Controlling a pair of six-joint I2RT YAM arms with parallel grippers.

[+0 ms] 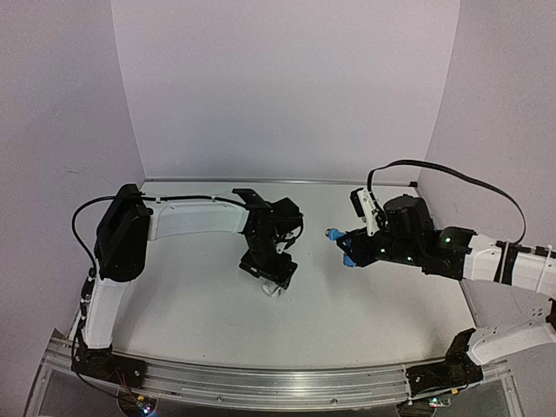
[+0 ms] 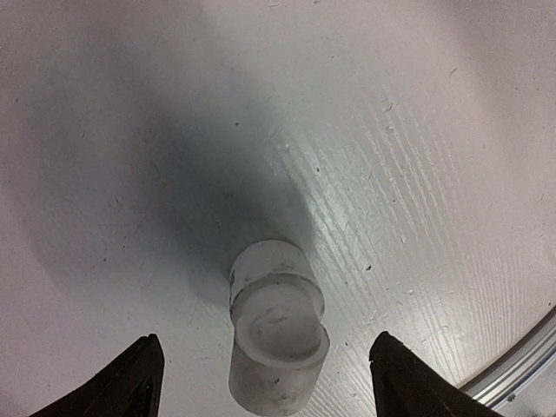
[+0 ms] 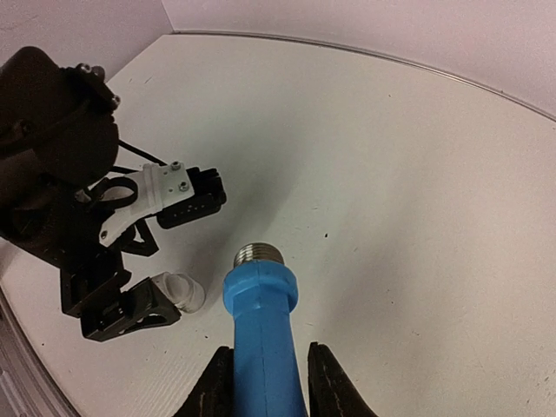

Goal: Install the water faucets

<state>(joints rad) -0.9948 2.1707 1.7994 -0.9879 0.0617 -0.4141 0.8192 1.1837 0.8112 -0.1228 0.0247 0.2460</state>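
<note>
A white table [image 1: 200, 295] with two robot arms reaching in from its near edge. The left arm bends toward the middle of the table, and its gripper [image 1: 269, 280] points down over a short white pipe fitting [image 2: 276, 334]. The fitting rests on the table near the middle, a little toward the near edge. The black fingers [image 2: 130, 382] stand wide apart, one on each side of the fitting, and neither touches it. To the right, well apart from the fitting, the right gripper [image 1: 350, 248] is clamped around a bright blue tap [image 3: 261, 339]. It holds the tap above the table, right of the middle. The tap's silvery threaded end [image 3: 258, 254] points left toward the left arm.
</note>
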